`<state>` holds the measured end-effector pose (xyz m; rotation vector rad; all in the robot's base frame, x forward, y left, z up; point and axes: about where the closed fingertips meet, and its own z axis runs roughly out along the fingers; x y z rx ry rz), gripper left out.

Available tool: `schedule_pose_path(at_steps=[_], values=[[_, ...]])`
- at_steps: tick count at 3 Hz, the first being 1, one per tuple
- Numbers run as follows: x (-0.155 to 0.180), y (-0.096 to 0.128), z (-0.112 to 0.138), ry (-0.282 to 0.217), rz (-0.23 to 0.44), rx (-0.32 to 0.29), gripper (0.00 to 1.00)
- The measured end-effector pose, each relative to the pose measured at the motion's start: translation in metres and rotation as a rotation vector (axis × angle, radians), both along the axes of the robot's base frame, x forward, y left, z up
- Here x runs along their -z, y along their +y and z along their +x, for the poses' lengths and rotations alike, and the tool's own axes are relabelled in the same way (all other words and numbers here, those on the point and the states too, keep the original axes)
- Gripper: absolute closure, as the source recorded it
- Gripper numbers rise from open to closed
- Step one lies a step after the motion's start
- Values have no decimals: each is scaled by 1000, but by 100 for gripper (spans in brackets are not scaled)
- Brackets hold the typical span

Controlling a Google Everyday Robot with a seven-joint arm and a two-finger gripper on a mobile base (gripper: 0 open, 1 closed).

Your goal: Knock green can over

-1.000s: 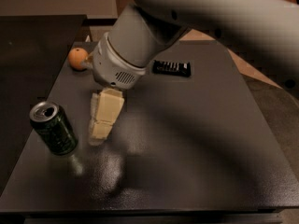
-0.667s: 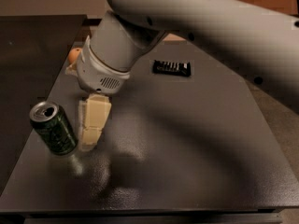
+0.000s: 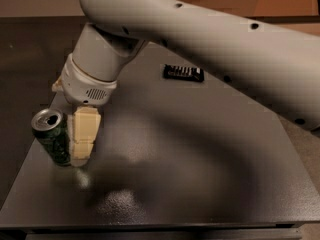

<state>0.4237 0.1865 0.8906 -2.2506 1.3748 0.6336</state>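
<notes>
The green can [image 3: 54, 138] stands upright near the left front of the dark table [image 3: 190, 174], its silver top with the pull-tab opening facing up. My gripper [image 3: 83, 143] hangs from the white arm with its cream fingers [image 3: 85, 134] pointing down, right against the can's right side. The orange fruit is hidden behind the wrist.
A flat black ridged bar [image 3: 183, 73] lies at the back middle of the table. The big white arm [image 3: 200, 39] crosses the upper part of the view. The table's left edge runs just beside the can.
My gripper has moved left and toward the front, from a gap beside the can to right against its side. The can still stands upright.
</notes>
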Motion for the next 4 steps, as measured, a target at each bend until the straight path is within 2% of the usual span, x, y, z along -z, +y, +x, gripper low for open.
schedule_pose_path(at_steps=[1, 2, 3, 4], values=[[6, 6, 0, 19, -16, -17, 18], [4, 5, 0, 30, -16, -13, 42], [0, -2, 4, 52, -2, 6, 65], [-6, -17, 15, 80, 5, 62, 87]])
